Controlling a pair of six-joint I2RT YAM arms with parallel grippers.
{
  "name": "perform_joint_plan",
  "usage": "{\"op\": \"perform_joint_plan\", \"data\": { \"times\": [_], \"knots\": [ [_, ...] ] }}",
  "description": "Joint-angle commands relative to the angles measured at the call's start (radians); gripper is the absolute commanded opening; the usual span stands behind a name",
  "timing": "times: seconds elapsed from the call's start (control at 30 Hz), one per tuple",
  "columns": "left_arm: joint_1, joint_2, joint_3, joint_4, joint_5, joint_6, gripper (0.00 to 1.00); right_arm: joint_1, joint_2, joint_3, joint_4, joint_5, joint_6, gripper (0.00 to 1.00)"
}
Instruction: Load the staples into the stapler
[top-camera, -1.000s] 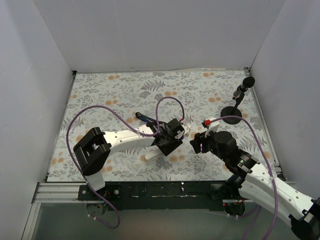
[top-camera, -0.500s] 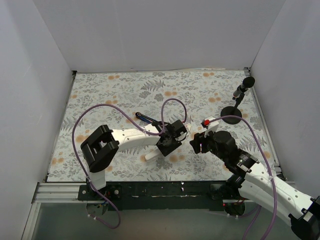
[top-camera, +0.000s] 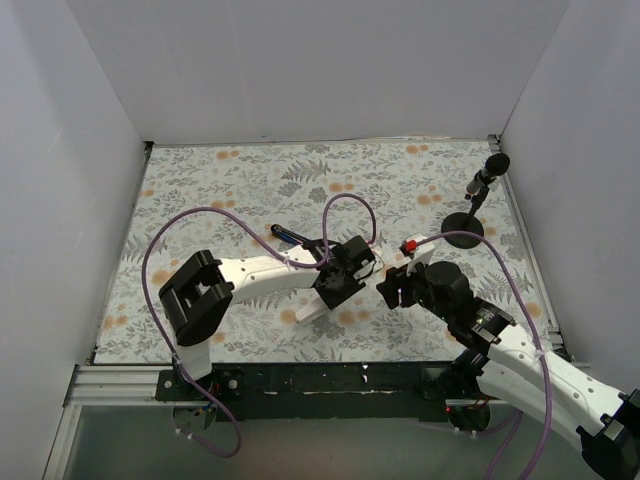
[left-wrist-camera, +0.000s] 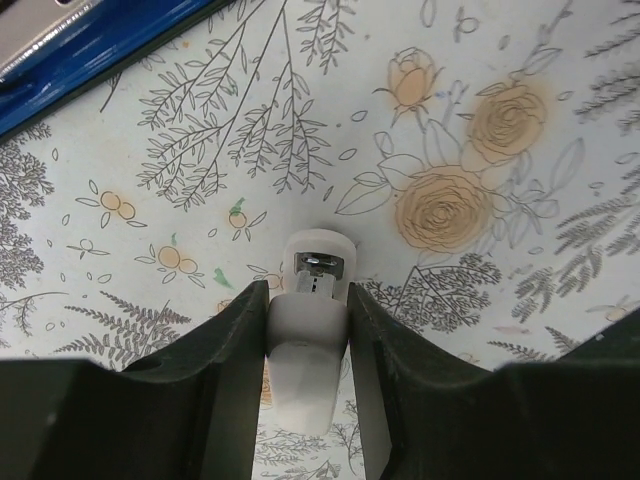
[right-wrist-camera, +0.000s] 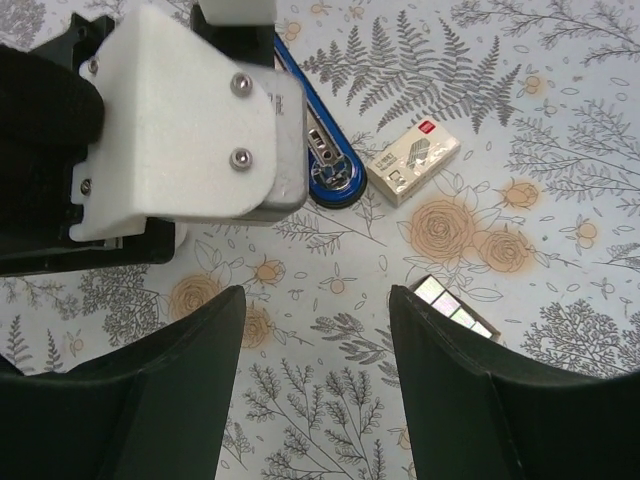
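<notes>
Stapler (top-camera: 288, 236): lies flat on the floral worktop (top-camera: 230, 190), on the far side of the left claw (left-wrist-camera: 308, 292) and close to it. In the right wrist view its silvery inner rail shows inside the blue body.

Left claw: closed on a pale piece (left-wrist-camera: 314, 300), one black finger touching each side of it. The pale piece is rounded, with a silvery insert at its tip. What it is cannot be told. The tip sits over the worktop. Whether it touches the worktop cannot be told.

Right claw (right-wrist-camera: 315, 300): fingers spread wide, nothing between them but the worktop. It faces the left claw at close range.

Staples (right-wrist-camera: 452, 305): a short shiny strip on the worktop, partly hidden behind one right-claw finger.

Cream box (right-wrist-camera: 412, 160): red mark on top, lying just beside the rounded end of the stapler, not touching it.

Microphone stand (top-camera: 463, 224): upright near the far right corner, well apart from both claws.
</notes>
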Motion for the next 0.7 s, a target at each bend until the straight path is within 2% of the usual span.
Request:
{"op": "perform_joint_plan", "data": {
  "times": [0.0,0.13,0.17,0.27,0.43,0.5,0.67],
  "knots": [
    [0.003,-0.165,-0.003,0.071,0.113,0.036,0.0,0.0,-0.004,-0.04,0.111,-0.119,-0.012,0.67],
    [0.01,-0.271,-0.047,0.127,0.222,0.069,0.0,0.0,-0.013,-0.071,0.204,-0.295,-0.058,0.71],
    [0.01,-0.333,-0.067,0.156,0.257,0.107,0.0,0.0,-0.017,-0.086,0.246,-0.397,-0.081,0.74],
    [0.013,-0.403,-0.099,0.177,0.321,0.167,0.0,0.0,-0.024,-0.097,0.31,-0.493,-0.132,0.77],
    [0.013,-0.475,-0.13,0.204,0.398,0.22,0.0,0.0,0.008,-0.043,0.33,-0.624,-0.239,0.79],
    [0.015,-0.504,-0.139,0.221,0.449,0.237,0.0,0.0,0.036,-0.025,0.331,-0.66,-0.255,0.79],
    [0.015,-0.521,-0.139,0.244,0.473,0.246,0.0,0.0,0.088,0.046,0.346,-0.751,-0.279,0.78]
  ]
}}
